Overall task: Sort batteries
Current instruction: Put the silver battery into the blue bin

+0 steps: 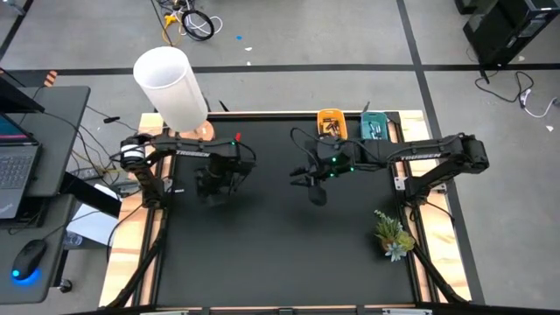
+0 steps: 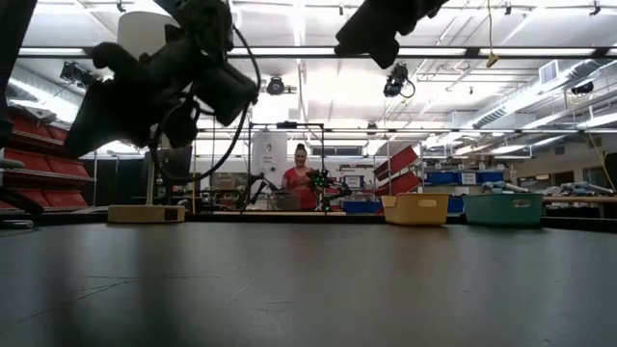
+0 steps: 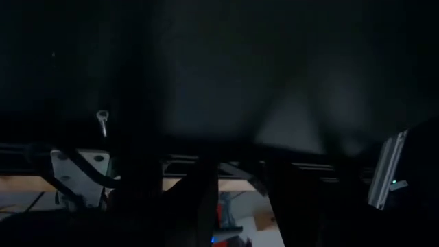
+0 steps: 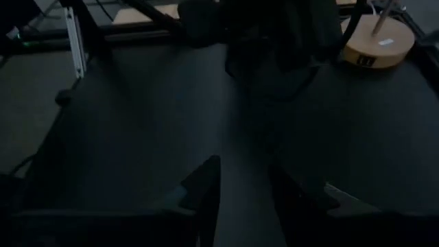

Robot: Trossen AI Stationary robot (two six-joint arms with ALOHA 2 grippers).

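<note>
The black table (image 1: 280,254) carries a yellow tray (image 1: 332,123) and a teal tray (image 1: 375,127) side by side at its far edge, right of centre. A white cylinder (image 1: 171,86) on a round wooden base (image 4: 378,42) stands at the far left corner, just beside the left arm's shoulder. A small artificial plant (image 1: 392,234) sits at the right edge, nearer the front. A desk with a laptop (image 1: 16,166) and a mouse (image 1: 28,258) stands off the table's left side. In the low view a person in red (image 2: 299,179) appears far behind the table.

Batteries (image 1: 330,128) show only as small dark and orange pieces inside the yellow tray; the contents of the teal tray are too small to identify. The open table surface between the arms holds no obstruction.

The left gripper (image 1: 213,185) hangs above the left-centre of the table, well apart from both trays. The right gripper (image 1: 316,193) hangs above the centre, near the trays but short of them. Both arms reach inward from the sides with elbows raised. The right wrist view shows its fingers (image 4: 201,184) parted with a gap and nothing between them; the left fingers (image 3: 199,199) likewise stand apart, empty
</note>
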